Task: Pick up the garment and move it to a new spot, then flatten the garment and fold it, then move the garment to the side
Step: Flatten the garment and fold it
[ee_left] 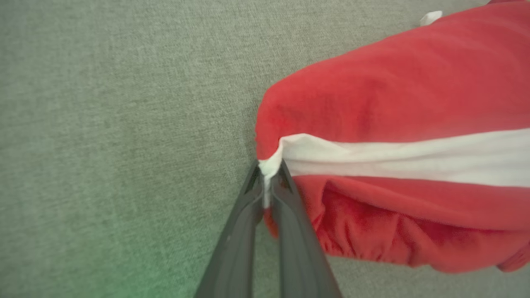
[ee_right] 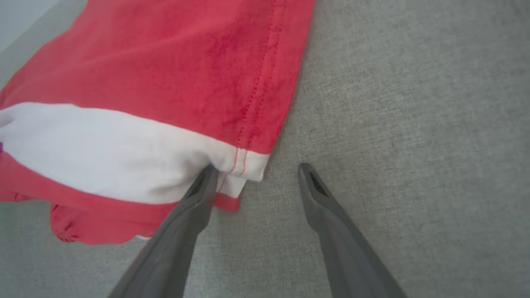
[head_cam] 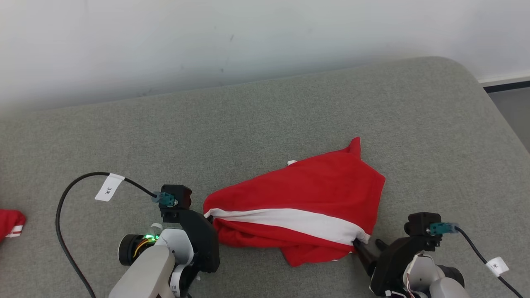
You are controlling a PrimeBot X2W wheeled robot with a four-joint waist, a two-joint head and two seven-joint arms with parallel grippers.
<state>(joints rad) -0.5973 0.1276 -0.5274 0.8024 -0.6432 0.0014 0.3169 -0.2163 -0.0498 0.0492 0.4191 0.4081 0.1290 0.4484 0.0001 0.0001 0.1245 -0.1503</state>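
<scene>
One garment (head_cam: pixel 306 198) lies on the cushion (head_cam: pixel 290 103), with open room to the far edge. Two grippers flank it: left gripper (ee_left: pixel 267 171) pinches its white stripe's end; right gripper (ee_right: pixel 256 169) spread wide, one finger touching the hem.

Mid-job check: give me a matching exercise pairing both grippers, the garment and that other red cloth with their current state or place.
Things:
1. left gripper
2. right gripper
3. garment
4. other red cloth

States or places:
a. open, one finger touching the garment's white corner
b. at the far left edge of the head view
c. shut on an end of the garment's white band
d. bunched on the grey surface, between the two grippers

Pairs: 1-c, 2-a, 3-d, 4-b
</scene>
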